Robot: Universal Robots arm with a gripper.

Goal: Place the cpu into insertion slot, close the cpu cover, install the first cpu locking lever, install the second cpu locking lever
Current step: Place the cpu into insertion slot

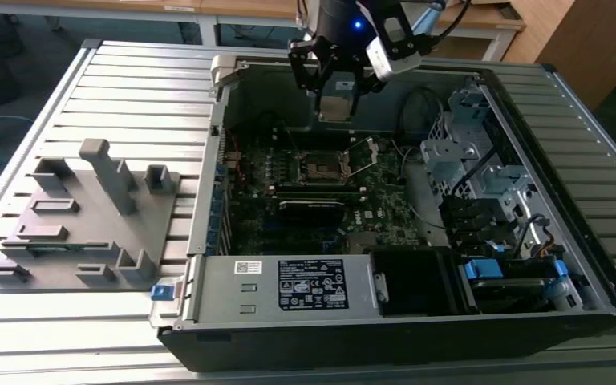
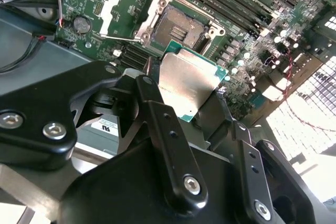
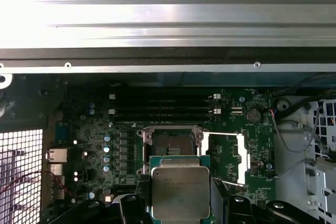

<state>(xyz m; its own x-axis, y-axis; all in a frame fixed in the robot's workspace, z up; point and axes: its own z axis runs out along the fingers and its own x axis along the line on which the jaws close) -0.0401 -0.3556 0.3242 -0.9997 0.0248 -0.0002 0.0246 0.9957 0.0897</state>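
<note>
The cpu [image 3: 180, 184] sits pinched in the gripper [image 2: 188, 103]. The black fingers [image 2: 157, 114] clamp two opposite edges, and its grey metal top faces the first wrist view. In the exterior view the gripper [image 1: 335, 95] holds it in the air above the open computer case [image 1: 565, 104], clear of the board.

Beneath it on the green motherboard [image 3: 94, 145] lies the insertion slot [image 3: 172, 142], bare, with a dark centre and a silvery rim. The cpu cover [image 3: 226, 136] is swung open just beside the slot, with green board showing through its square window. Past the slot run the long black memory slots [image 3: 163, 106].

In the exterior view the case rests on a slatted metal table [image 1: 137, 80]. A grey fixture plate [image 1: 83, 216] lies on it at the exterior view's left.
</note>
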